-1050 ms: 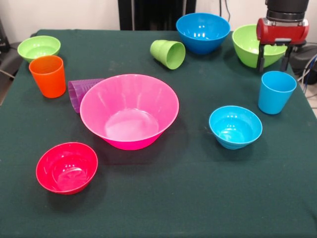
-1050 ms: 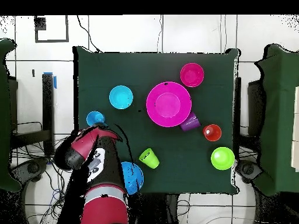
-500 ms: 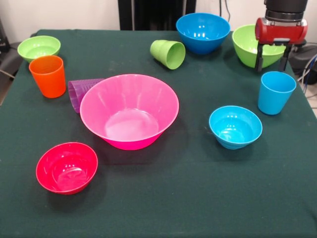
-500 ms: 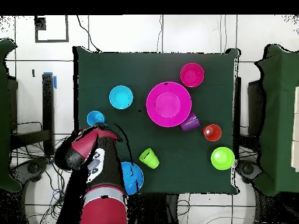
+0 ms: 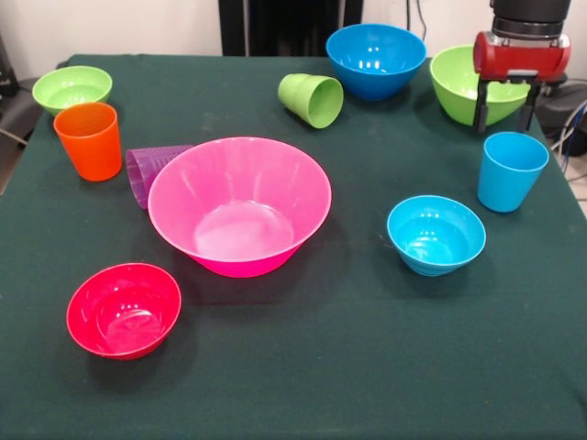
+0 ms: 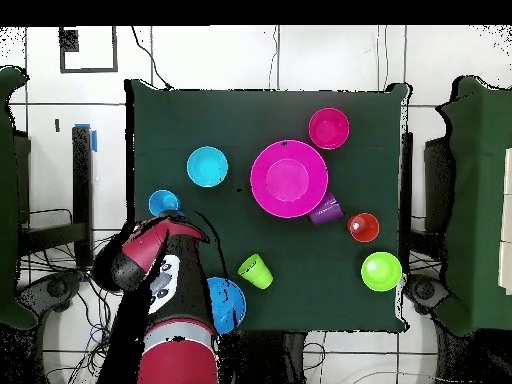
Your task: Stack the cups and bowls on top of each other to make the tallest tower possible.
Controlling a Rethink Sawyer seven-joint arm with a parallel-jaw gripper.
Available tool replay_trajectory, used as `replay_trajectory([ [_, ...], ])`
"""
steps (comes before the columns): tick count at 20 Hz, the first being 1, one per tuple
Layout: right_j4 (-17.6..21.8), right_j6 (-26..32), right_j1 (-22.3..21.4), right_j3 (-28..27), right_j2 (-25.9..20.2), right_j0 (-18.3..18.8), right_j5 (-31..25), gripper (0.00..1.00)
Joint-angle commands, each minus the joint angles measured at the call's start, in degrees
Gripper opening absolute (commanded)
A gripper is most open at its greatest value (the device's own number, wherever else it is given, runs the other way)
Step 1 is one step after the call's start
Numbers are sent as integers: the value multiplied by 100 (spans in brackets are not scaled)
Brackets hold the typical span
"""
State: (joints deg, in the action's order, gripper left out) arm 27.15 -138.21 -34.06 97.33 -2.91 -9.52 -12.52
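Cups: we see the light blue cup (image 5: pixel 512 170) upright on the desk (image 5: pixel 367 367), just below and in front of the hand (image 5: pixel 503 117); the light green cup (image 5: pixel 312 99) on its side, the purple cup (image 5: pixel 152 170) also tipped over and the orange cup (image 5: pixel 89 139) upright lie well off to the hand's side.
Bowls: we find the green bowl (image 5: pixel 463 82) right behind the hand, the blue bowl (image 5: pixel 375 59) beside that, the small light blue bowl (image 5: pixel 436 235) near the hand; the big pink bowl (image 5: pixel 238 204), red bowl (image 5: pixel 123 309) and small green bowl (image 5: pixel 71 88) far from it.
Hand: released, fingers (image 5: pixel 481 110) spread, hanging empty.
Tower: we see nothing stacked.
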Motion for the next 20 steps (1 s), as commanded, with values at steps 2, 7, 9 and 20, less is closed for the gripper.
replay_trajectory([
  [2,-222,55,144,-470,-266,190,-829,100],
  [7,-327,395,198,-875,-435,470,-1265,100],
  [9,-298,352,272,-922,-435,488,-1198,100],
  [20,100,110,783,-1242,-193,413,-543,100],
])
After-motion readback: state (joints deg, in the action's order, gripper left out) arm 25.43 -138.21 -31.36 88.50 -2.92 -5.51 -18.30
